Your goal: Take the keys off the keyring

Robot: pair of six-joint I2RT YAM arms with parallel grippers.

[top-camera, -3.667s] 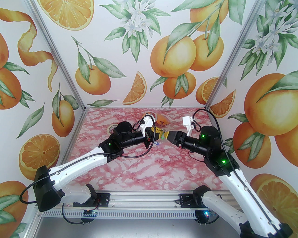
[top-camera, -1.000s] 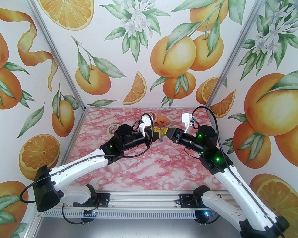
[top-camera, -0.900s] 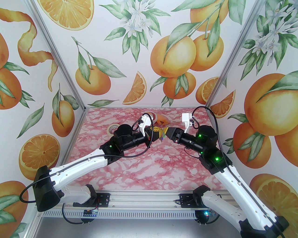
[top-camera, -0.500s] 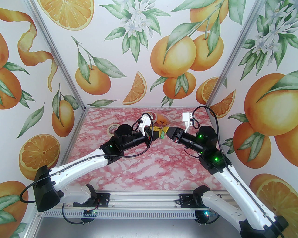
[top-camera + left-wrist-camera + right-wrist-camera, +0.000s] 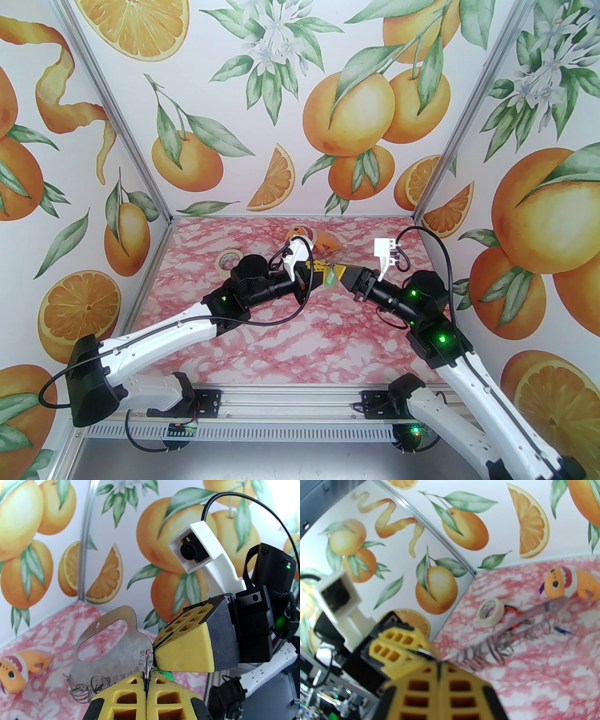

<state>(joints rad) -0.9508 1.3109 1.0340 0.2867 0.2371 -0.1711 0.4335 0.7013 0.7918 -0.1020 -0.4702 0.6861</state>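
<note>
Left gripper (image 5: 146,678) clamped shut on a small ring (image 5: 147,665) of the keyring (image 5: 110,639), held up above the table (image 5: 281,337), right gripper (image 5: 155,649) closed nose-to-nose beside the green key (image 5: 165,673) (on it? can't tell), and that metal looks light, stiff, slippery, so I'd pinch the plastic tag.

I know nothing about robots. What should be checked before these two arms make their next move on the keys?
1. Is the left gripper shut on the small ring at the edge of the keyring? Ok, the ring sticks out of its closed grip.
2. Is the right gripper closed? Ok. What it pinches: cannot tell.
3. Is the green key free of the keyring? Cannot tell; it sits between both gripper tips and its link is hidden.
4. Is the keyring held up, with its rings dangling? Ok.
5. Are the tape roll, pliers and toy apart from the grippers? Ok, they lie farther back.
</note>
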